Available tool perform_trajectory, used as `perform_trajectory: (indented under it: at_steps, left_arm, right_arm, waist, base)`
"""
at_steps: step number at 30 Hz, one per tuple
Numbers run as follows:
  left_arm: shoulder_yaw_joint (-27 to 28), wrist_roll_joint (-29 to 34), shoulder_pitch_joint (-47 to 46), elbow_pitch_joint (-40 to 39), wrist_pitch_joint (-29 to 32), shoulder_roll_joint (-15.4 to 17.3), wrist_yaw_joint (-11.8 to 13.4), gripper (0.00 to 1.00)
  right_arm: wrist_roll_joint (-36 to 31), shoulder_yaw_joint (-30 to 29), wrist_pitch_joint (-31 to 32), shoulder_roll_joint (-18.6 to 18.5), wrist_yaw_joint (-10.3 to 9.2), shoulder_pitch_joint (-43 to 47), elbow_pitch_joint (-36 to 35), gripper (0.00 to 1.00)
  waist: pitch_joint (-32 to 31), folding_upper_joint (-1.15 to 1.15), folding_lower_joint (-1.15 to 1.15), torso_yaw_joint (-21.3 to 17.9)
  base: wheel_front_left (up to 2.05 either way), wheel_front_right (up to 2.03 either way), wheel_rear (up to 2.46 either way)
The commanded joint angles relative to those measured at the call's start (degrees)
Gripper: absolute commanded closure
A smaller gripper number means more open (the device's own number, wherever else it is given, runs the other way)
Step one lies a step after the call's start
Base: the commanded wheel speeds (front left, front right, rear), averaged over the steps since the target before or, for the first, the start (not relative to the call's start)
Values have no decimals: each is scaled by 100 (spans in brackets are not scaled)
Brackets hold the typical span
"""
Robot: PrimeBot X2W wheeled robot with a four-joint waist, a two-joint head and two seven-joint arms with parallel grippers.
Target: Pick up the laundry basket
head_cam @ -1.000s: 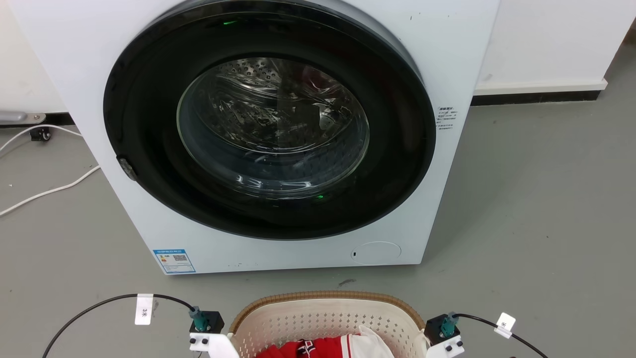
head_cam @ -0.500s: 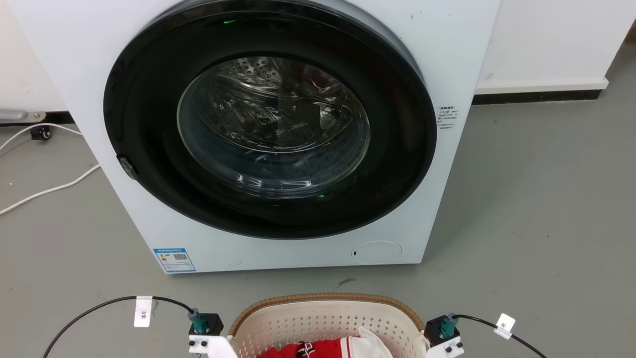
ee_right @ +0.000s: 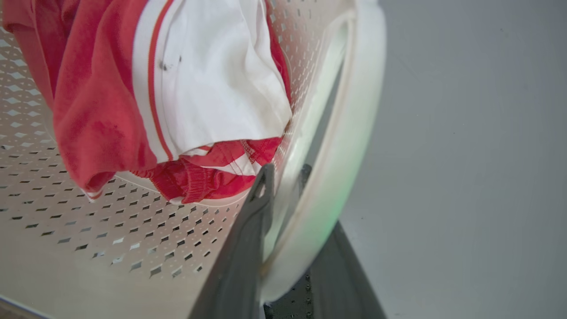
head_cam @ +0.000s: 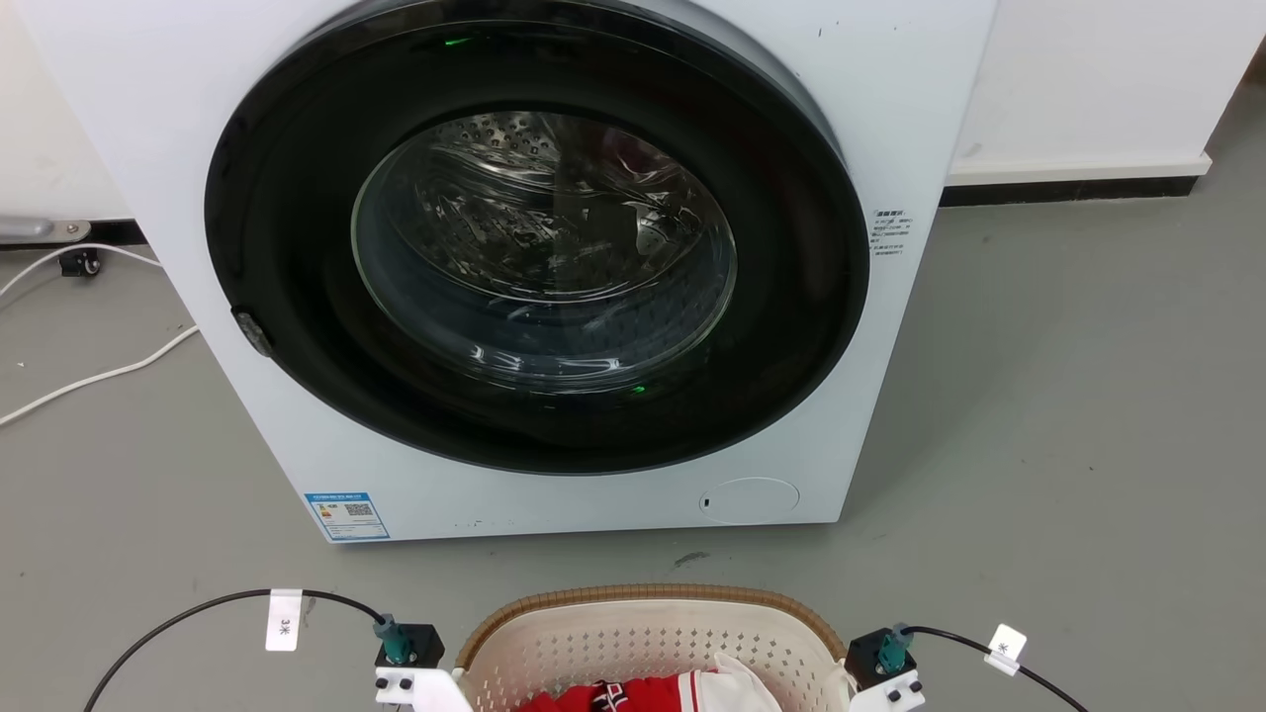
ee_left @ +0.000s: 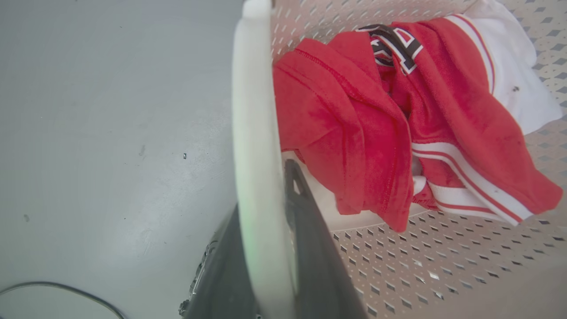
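Observation:
The laundry basket (head_cam: 648,596), cream perforated plastic with a brown woven rim, sits at the bottom edge of the head view in front of the washer. A red and white garment (ee_left: 376,110) lies inside it. In the left wrist view my left gripper (ee_left: 261,195) is shut on the basket's white side handle (ee_left: 252,110), one dark finger inside and one outside. My right gripper (ee_right: 285,177) is shut the same way on the opposite handle (ee_right: 354,110). Both wrist mounts (head_cam: 407,658) flank the basket. I cannot tell whether the basket touches the floor.
A white front-loading washer (head_cam: 890,119) with a closed dark round door (head_cam: 534,247) stands just beyond the basket. White cables (head_cam: 99,376) trail on the grey floor at the left. Black cables run from both wrists. A white wall with a dark baseboard (head_cam: 1068,193) is at the right.
The basket and both wrist mounts have stayed put. The washer has barely shifted.

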Motion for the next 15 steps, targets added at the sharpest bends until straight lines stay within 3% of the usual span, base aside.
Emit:
perform_trajectory:
  at_steps: [1,15]
  left_arm:
    - [-40,-16,-84,-20,-23,7,-43,100]
    - [-231,-204,-101,-25,-61,36,-42,100]
  right_arm:
    - [3,39,-41,-30,17,-119,12,100]
    - [150,191,-66,-32,17,-125,26,100]
  waist:
    - [2,0,0,4]
    - [17,0,0,19]
  base:
    - [0,0,0]
    - [0,0,0]
